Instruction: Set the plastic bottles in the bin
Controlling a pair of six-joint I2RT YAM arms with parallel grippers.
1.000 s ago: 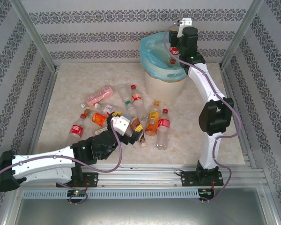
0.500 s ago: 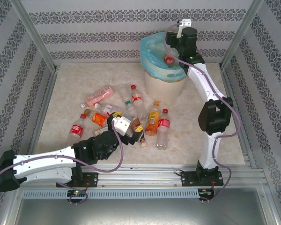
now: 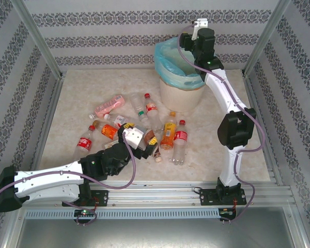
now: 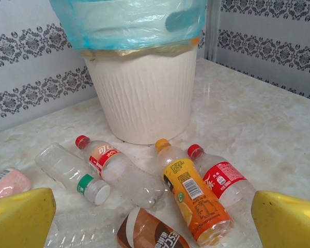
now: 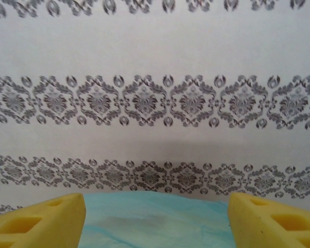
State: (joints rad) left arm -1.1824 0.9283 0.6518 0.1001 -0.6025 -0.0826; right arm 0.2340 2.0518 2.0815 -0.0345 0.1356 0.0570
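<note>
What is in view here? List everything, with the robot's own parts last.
bottles: roughly nine, clear or tinted with red, orange, pink and brown labels, lying clustered on the table near the bin
bin: one, cream-white, at the back of the table
bag: one, light blue-green, lining the bin
table: one, pale marbled
walls: white with grey patterned bands, around the table
left gripper: one, yellow fingers, open, well above the bottles
right gripper: one, yellow fingers, open, above the bin
</note>
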